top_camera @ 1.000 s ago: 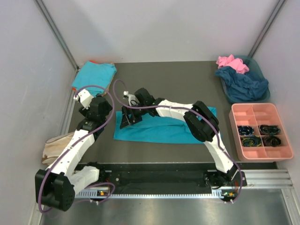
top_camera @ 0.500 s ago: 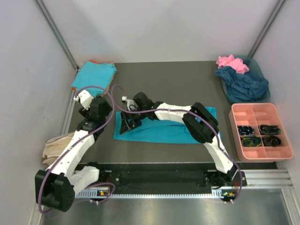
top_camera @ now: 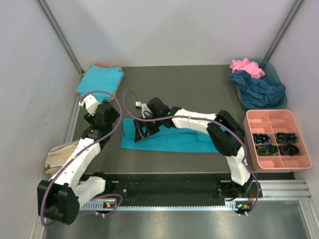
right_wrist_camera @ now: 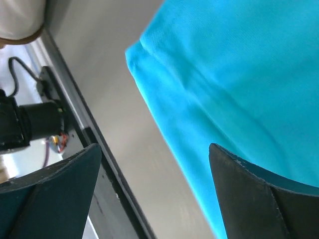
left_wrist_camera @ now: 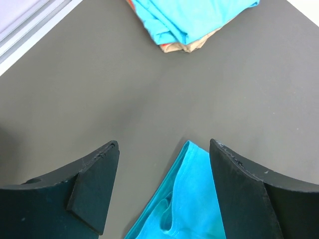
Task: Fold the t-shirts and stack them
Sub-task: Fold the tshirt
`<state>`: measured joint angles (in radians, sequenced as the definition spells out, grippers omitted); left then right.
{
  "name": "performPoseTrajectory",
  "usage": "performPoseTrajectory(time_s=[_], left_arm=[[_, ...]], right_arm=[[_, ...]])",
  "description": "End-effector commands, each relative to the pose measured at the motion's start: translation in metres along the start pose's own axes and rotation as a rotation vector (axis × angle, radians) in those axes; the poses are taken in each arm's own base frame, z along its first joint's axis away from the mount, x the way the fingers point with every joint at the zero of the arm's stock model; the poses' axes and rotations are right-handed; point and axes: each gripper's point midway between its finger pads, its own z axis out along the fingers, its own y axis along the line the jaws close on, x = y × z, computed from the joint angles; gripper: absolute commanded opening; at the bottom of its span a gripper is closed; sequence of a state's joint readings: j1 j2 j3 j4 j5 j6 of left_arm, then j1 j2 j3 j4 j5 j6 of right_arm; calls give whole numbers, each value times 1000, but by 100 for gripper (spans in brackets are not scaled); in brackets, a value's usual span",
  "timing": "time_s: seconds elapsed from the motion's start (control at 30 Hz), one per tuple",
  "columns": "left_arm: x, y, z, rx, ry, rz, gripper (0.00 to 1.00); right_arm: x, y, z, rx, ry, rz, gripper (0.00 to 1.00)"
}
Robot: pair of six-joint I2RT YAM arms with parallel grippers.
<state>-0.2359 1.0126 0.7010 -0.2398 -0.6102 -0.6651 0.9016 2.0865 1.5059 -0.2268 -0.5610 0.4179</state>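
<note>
We see bare dark table (top_camera: pixel 184 89) across the upper middle of the top view, open from the folded teal stack (top_camera: pixel 101 79) at upper left to the bin (top_camera: pixel 272 69) heaped with pink and navy shirts (top_camera: pixel 259 89) at upper right. The right arm (top_camera: pixel 194 118) lies low across the flat teal shirt (top_camera: pixel 169 143) at centre, barring any pass over it. The pink tray (top_camera: pixel 269 114) fills the right edge and a beige cloth (top_camera: pixel 56 155) the lower left. In the left wrist view, the table between the left gripper (left_wrist_camera: pixel 164 149) and the stack looks free, though its sides run out of frame.
</note>
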Motion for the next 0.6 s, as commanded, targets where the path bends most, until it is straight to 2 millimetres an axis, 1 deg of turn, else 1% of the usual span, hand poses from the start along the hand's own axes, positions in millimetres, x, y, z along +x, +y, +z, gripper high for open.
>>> performPoseTrajectory(time_s=[0.0, 0.03, 0.1, 0.13, 0.17, 0.2, 0.23, 0.27, 0.3, 0.37, 0.4, 0.43, 0.47, 0.5, 0.57], left_arm=[[-21, -28, 7, 85, -53, -6, 78], [-18, -36, 8, 122, -38, 0, 77], [-13, -50, 15, 166, -16, 13, 77], [-8, -56, 16, 192, 8, 18, 76], [-4, -59, 19, 199, 24, 24, 75], [5, -61, 25, 193, 53, 42, 73], [12, -62, 28, 189, 80, 53, 71], [25, -61, 34, 176, 124, 73, 69], [28, -63, 36, 176, 145, 73, 65], [48, -62, 43, 168, 202, 97, 62], [52, -62, 45, 165, 214, 99, 59], [56, -61, 46, 163, 222, 103, 58], [61, -60, 49, 155, 235, 110, 57], [62, -59, 50, 149, 236, 115, 56], [66, -56, 52, 134, 246, 130, 53]], right_arm=[[-33, 3, -72, 240, -185, -107, 90], [-23, -9, -78, 287, -180, -88, 90], [-22, -28, -97, 362, -213, -46, 91], [-16, -32, -110, 382, -227, -30, 91], [-14, -38, -116, 397, -239, -16, 92], [-15, -46, -125, 422, -257, -1, 93], [-9, -50, -131, 436, -259, 9, 93], [-7, -56, -135, 461, -264, 15, 93], [-2, -63, -137, 484, -261, 23, 93], [2, -75, -142, 540, -262, 38, 93], [8, -82, -143, 564, -253, 51, 94], [11, -85, -143, 581, -253, 58, 94], [12, -93, -147, 624, -267, 77, 94], [19, -99, -148, 654, -259, 95, 94], [24, -109, -151, 705, -267, 126, 94]])
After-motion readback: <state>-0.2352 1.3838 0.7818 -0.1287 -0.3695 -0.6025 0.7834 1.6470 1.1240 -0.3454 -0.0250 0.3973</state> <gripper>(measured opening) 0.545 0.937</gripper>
